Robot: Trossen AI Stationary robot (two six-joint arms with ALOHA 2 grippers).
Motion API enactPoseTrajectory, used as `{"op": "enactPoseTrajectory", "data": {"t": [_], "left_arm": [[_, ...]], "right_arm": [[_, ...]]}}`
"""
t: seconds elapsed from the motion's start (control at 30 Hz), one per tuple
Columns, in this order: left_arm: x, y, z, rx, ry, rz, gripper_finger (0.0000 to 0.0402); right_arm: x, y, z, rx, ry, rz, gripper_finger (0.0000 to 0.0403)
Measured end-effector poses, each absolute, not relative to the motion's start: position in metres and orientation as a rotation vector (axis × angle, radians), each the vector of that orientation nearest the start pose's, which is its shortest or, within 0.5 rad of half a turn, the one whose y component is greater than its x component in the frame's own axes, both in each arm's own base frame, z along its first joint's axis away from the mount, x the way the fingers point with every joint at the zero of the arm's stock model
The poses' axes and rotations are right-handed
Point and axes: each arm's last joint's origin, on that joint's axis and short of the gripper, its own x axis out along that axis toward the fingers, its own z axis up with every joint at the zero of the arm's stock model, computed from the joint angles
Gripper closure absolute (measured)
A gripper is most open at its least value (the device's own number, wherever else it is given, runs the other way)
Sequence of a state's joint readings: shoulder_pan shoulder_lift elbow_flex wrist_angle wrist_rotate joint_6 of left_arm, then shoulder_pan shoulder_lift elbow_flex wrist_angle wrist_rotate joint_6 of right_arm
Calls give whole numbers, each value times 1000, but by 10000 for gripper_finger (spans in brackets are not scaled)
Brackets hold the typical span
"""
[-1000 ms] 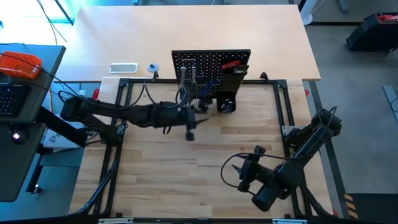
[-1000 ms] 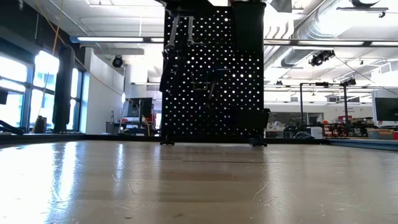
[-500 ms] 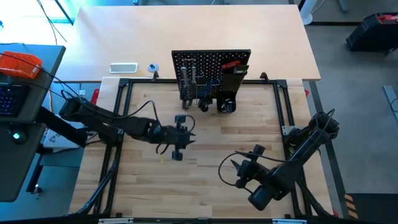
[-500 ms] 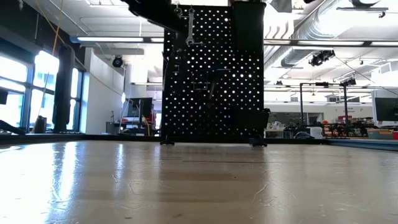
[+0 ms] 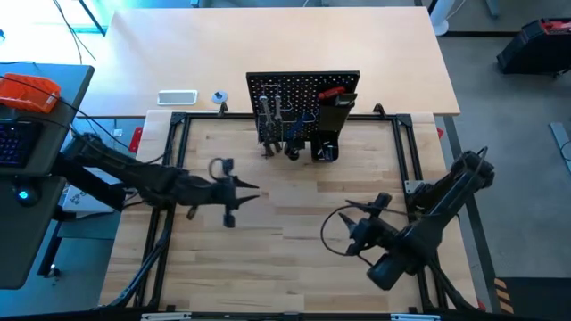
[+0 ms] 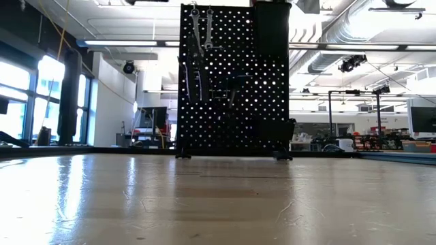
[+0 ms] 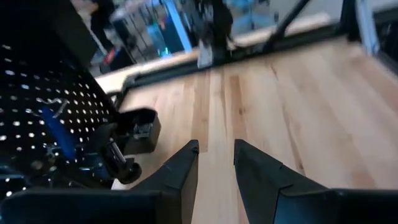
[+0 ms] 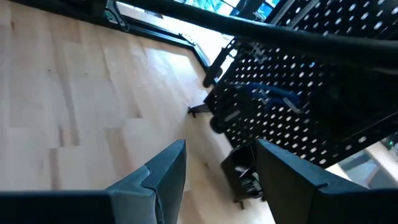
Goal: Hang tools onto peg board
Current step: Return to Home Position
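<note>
**Change of state.** The left gripper (image 5: 250,190) has withdrawn from the peg board (image 5: 308,89). A second ago it was up against the hung tools. Now it sits well apart from the board, left of centre over the surface (image 5: 294,263). In the low view, the dark arm mass that covered the board's upper left corner is gone, so the silver wrenches (image 6: 201,30) show unobstructed. The right gripper (image 5: 332,225) has shifted only slightly and is moving at the near right.

**Gripper state.** Both are released. In each wrist view the fingers stand parted with no tool between them — nothing is carried.

**Assessment.** No tool lies on the surface in any view. The hanging appears complete, and the retreat reads as a return to rest.

**Materials and shapes.**
- Peg board — an upright, flat, matte black panel at the far middle. Its regular grid of round holes passes light from behind.
- Wrenches: slim bright metal, hanging vertically side by side.
- Blue-handled tool (image 8: 273,93): a thin, glossy grip lying against the board face.
- Red-handled screwdriver (image 5: 332,91): at the board's upper right, beside the black box holder (image 5: 339,111).
- Surface: pale planked wood, smooth, with a slight sheen.
</note>
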State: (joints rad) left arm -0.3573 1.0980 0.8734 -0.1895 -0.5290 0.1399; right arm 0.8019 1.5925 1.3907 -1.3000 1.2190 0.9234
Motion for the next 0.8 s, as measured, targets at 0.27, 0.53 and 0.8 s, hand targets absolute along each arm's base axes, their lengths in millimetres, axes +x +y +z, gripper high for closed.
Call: {"op": "enactPoseTrajectory", "data": {"t": [0.27, 0.53, 0.8], "left_arm": [[185, -59, 290, 208, 170, 94, 308], [175, -55, 282, 195, 131, 67, 308], [176, -54, 280, 217, 141, 67, 308]], "right_arm": [[184, 147, 353, -433, 484, -571, 217], [133, 100, 398, -342, 410, -500, 217], [85, 60, 420, -238, 324, -417, 217]]}}
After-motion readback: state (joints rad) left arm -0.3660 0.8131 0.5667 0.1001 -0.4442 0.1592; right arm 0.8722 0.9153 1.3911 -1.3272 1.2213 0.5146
